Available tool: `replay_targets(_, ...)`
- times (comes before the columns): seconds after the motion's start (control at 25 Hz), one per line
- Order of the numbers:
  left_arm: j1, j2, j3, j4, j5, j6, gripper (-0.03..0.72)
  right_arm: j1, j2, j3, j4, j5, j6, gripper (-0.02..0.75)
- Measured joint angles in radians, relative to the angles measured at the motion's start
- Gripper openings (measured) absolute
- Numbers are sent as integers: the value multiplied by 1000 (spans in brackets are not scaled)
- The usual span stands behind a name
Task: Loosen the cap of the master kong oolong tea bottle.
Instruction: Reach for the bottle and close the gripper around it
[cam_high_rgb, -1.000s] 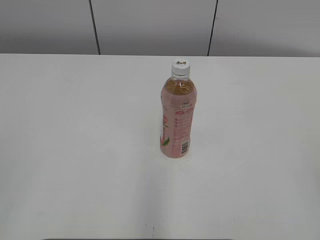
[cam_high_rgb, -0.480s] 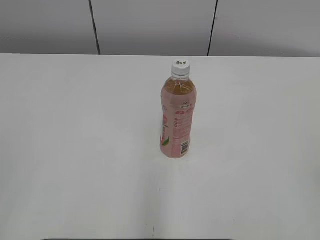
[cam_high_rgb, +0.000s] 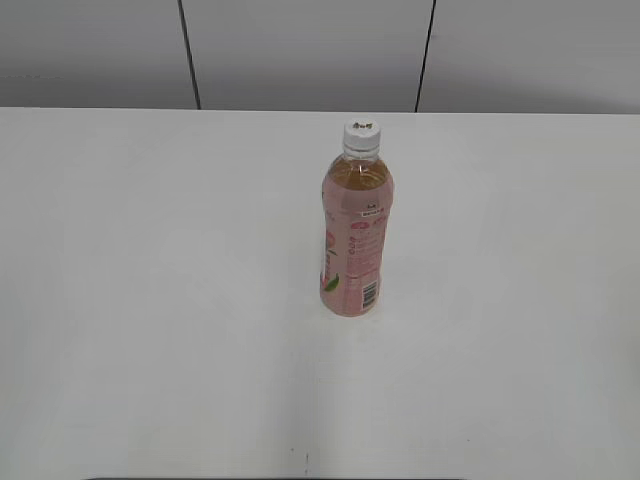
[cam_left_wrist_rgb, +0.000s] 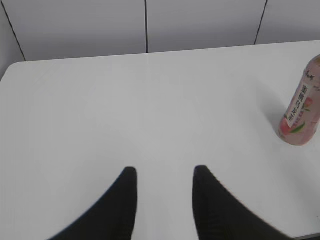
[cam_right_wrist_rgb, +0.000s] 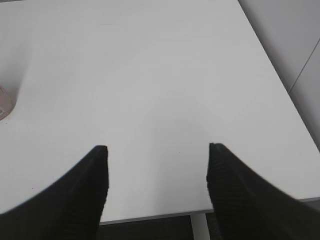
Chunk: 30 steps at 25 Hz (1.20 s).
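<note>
We hold our left gripper (cam_left_wrist_rgb: 162, 172) spread and empty, well apart from the master kong oolong tea bottle (cam_high_rgb: 356, 234), which stands upright mid-table right of centre, its cap (cam_high_rgb: 362, 134) untouched; our right gripper (cam_right_wrist_rgb: 157, 150) waits released too, ready, we judge, to steady and twist

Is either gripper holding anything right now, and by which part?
Nothing is held. Left gripper and right gripper are open and empty; the bottle stands untouched.
</note>
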<state>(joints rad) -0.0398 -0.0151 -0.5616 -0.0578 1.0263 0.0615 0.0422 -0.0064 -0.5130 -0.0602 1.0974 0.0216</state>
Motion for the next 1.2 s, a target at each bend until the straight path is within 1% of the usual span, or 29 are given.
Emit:
replay_targets(0.16,0,0,0,0,0,0,239,0,0,0,0,0,0,473)
replay_targets(0.28,0,12,-7,-23,-15,0,241,0,0,0,0,0,0,473)
replay_targets(0.4,0,64,-20,-35,-114,1,241,0,0,0,0,0,0,473)
replay_targets(0.48,0,123,-24,-46,-196,24,252,0,0,0,0,0,0,473)
replay_targets(0.6,0,246,-24,-103,-278,82,306,0,0,0,0,0,0,473)
replay_targets(0.72,0,396,-24,-215,-357,139,375,0,0,0,0,0,0,473)
replay_targets(0.8,0,494,-24,-322,-411,216,407,0,0,0,0,0,0,473)
replay_targets(0.84,0,547,-24,-376,-435,286,415,0,0,0,0,0,0,473)
replay_targets(0.92,0,648,-24,-523,-465,477,421,0,0,0,0,0,0,473)
replay_targets(1.04,0,770,-24,-705,-490,738,430,0,0,0,0,0,0,473)
replay_targets(1.2,0,908,-23,-861,-538,943,454,0,0,0,-1,0,0,473)
